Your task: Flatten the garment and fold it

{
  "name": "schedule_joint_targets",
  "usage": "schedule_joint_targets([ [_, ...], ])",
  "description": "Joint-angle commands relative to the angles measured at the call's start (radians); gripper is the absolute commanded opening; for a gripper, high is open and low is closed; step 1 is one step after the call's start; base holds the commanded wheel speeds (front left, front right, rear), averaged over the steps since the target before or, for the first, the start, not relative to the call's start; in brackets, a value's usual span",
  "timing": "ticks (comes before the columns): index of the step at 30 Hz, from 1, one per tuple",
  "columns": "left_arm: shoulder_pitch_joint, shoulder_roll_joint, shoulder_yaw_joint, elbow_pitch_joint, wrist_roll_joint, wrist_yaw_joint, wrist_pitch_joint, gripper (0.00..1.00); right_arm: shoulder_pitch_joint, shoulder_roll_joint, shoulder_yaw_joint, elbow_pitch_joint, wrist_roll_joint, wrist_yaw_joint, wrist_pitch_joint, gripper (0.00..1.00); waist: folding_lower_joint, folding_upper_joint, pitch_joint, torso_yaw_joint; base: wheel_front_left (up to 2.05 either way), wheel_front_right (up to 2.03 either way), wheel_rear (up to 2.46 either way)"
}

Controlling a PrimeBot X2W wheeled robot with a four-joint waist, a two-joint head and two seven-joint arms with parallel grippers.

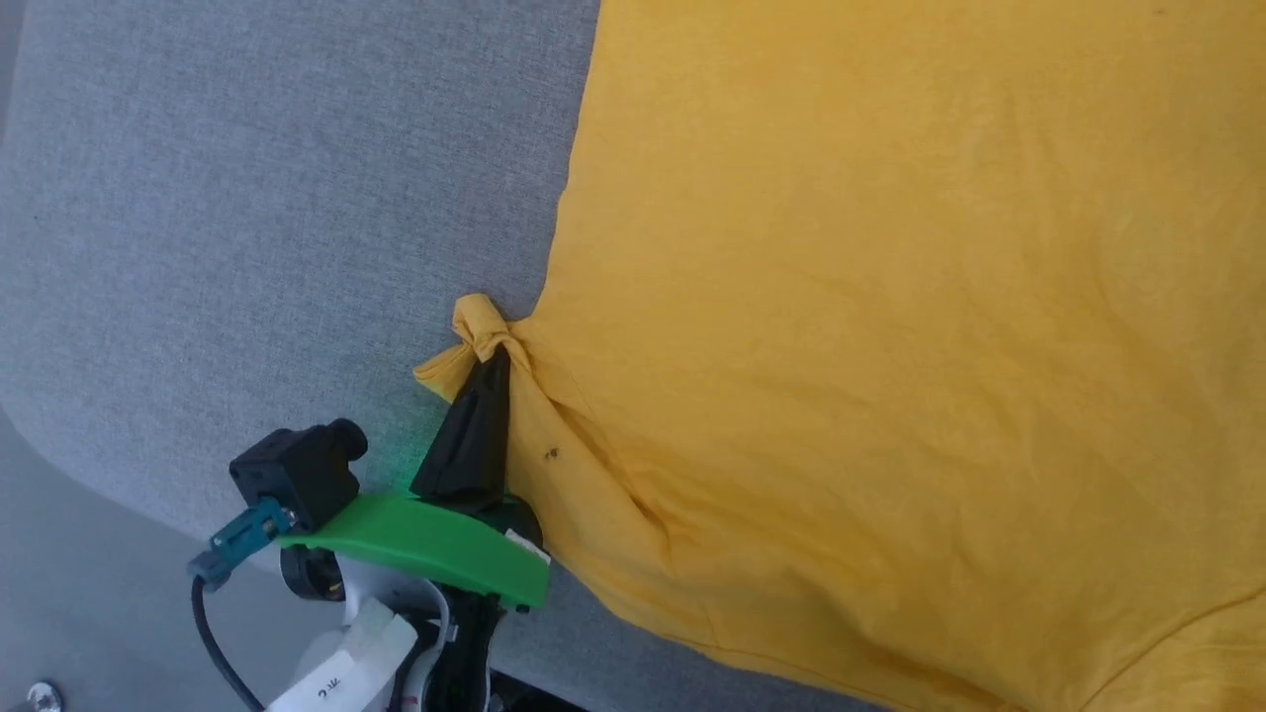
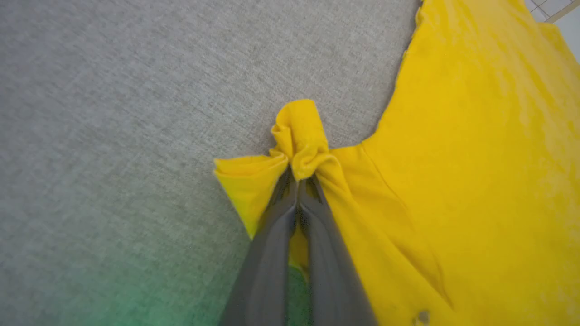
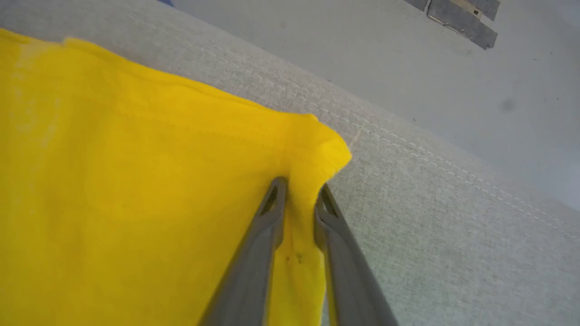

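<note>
Pinching a bunched-up corner of the shirt (image 1: 890, 346) in the left pincer (image 1: 492, 356), jaws fully shut, close to the table's (image 1: 247, 198) near left corner. Spreading flat from there, rightward and away. Straddling another corner by the table's edge with the right pincer (image 3: 299, 188), nearly closed; can't tell if clamped. Reaching low, fingers almost along the cloth.

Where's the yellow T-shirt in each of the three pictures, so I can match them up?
Head view: the garment fills the right side, a bunch pinched by the left gripper.
Left wrist view: garment on the right, bunch at centre.
Right wrist view: garment on the left, corner between the right gripper fingers.
Shared landmark: the grey cloth surface beneath.
</note>
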Motion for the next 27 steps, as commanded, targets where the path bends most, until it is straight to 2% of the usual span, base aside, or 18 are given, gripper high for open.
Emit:
schedule_joint_targets([
  [1,0.004,0.014,0.019,0.092,-0.014,0.028,0.03,0.0,0.049,-0.001,-0.008,0.011,-0.009,-0.001,0.009,0.0,0.0001,-0.0001,-0.025,-0.015,0.0,0.0,0.0],
  [7,0.002,0.028,0.026,0.121,-0.016,0.027,0.031,0.0,0.075,0.025,-0.064,-0.022,-0.007,-0.001,-0.11,0.0,0.0001,-0.0001,-0.126,-0.046,0.0,0.0,0.0],
  [12,0.016,0.047,0.043,0.158,-0.016,0.036,0.034,0.0,0.131,0.022,-0.063,-0.034,0.09,-0.001,-0.187,0.0,0.0001,-0.0001,-0.257,-0.106,0.0,0.0,0.0],
  [15,0.029,0.058,0.05,0.172,-0.015,0.043,0.038,0.0,0.196,-0.011,-0.025,-0.068,0.159,-0.001,-0.214,0.0,0.0001,-0.0001,-0.336,-0.15,0.0,0.0,0.0],
  [21,0.056,0.09,0.058,0.199,-0.004,0.05,0.045,0.0,0.445,-0.107,0.039,-0.225,0.324,-0.001,-0.262,0.0,0.0001,-0.0001,-0.481,-0.246,0.0,0.0,0.0],
  [24,0.075,0.099,0.063,0.21,-0.006,0.055,0.05,0.0,0.613,-0.12,0.027,-0.32,0.383,-0.001,-0.271,0.0,0.0001,-0.0001,-0.537,-0.293,0.0,0.0,0.0],
  [27,0.093,0.106,0.065,0.216,-0.005,0.06,0.053,0.0,0.778,-0.105,0.004,-0.405,0.423,-0.001,-0.277,0.0,0.0001,-0.0001,-0.581,-0.334,0.0,0.0,0.0],
])
